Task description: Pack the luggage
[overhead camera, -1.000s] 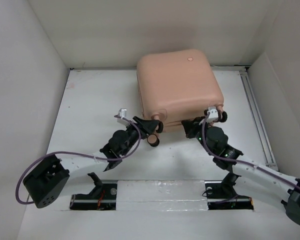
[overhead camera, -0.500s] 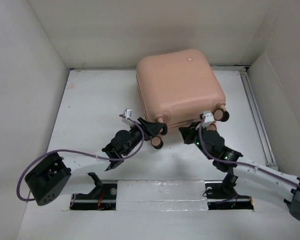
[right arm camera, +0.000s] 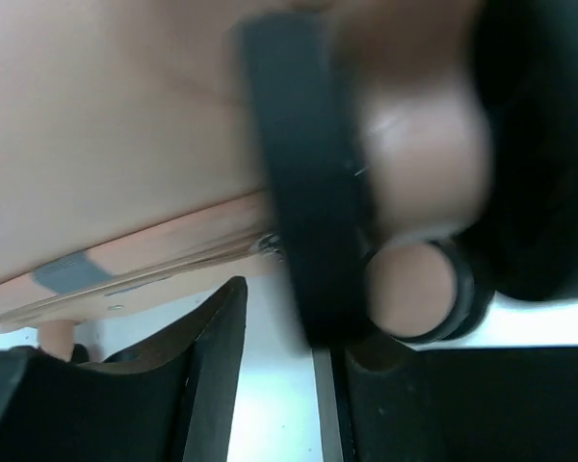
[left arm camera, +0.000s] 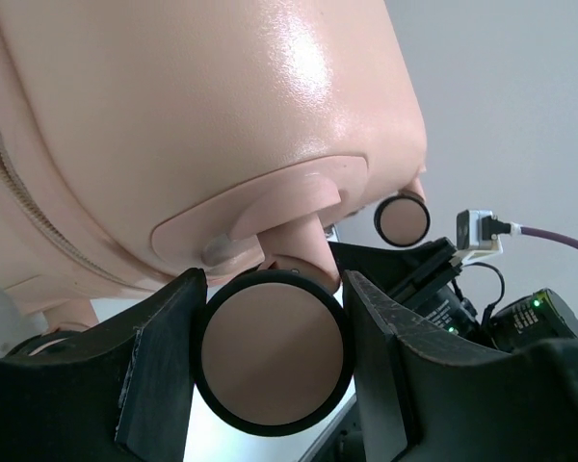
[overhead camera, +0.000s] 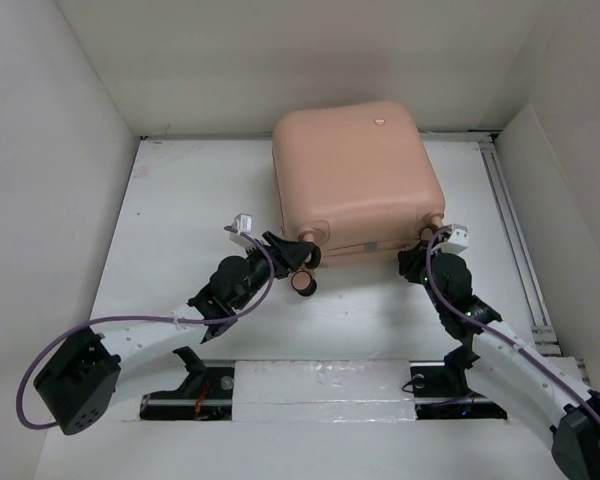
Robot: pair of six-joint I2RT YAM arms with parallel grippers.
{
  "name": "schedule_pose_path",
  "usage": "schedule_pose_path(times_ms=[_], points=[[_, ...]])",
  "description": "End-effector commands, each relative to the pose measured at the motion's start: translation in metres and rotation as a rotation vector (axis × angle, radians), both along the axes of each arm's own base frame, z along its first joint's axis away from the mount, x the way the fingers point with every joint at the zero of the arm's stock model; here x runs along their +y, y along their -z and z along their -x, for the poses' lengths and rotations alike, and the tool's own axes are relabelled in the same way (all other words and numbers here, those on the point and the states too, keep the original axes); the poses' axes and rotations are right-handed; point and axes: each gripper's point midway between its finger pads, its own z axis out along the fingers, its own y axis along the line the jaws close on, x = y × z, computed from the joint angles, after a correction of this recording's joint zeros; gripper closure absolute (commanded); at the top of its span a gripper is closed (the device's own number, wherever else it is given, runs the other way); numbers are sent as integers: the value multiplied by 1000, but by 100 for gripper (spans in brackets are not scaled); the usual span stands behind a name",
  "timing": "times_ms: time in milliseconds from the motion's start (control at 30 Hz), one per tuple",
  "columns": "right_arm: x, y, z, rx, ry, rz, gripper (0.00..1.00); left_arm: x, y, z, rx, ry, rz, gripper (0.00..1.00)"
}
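At the back of the white table, seen from above, the pale pink suitcase lies flat and closed, its far edge close to the rear wall. The left gripper is at its near-left wheel, and the right gripper is at the near-right corner. With the shell shut, nothing of the contents shows.

From the left wrist, the black fingers stand on either side of that wheel and press its rim, so this gripper is clenched on it. The zip line runs closed along the shell. A second wheel hangs free beyond.

From the right wrist the picture is blurred. One finger is clear, and the jaws stand parted with bare table showing between them. A large black-rimmed wheel looms just ahead, and nothing looks clamped.

I judge the hold risky. A caster is round and may swivel, so pulling on it could let the suitcase twist or slip free. The right fingers are very close to the other wheel, and closing there off-centre could shove the suitcase sideways instead of gripping it.
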Motion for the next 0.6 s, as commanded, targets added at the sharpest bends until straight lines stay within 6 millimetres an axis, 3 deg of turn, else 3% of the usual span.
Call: schedule_pose_path(times_ms=[0,67,133,200,333,567], points=[[4,-13,-5,-37,-31,-42,62,27,-31,-17,-84,-94,59,100],[4,-13,-9,-42,-32,-36,60,36,-26,-18,-79,-111,52,100],[13,-15,-10,-56,-88,-29,56,38,-33,-17,-95,-111,67,100],[18,-3,-11,-20,-116,-14,56,35,-33,-14,-95,-88,67,100],[31,-19,-14,-108,-182,-46,55,31,-26,-12,-80,-65,66,100],[21,-37,-25,-187,-129,-2,57,25,-15,-13,-52,-46,65,100]])
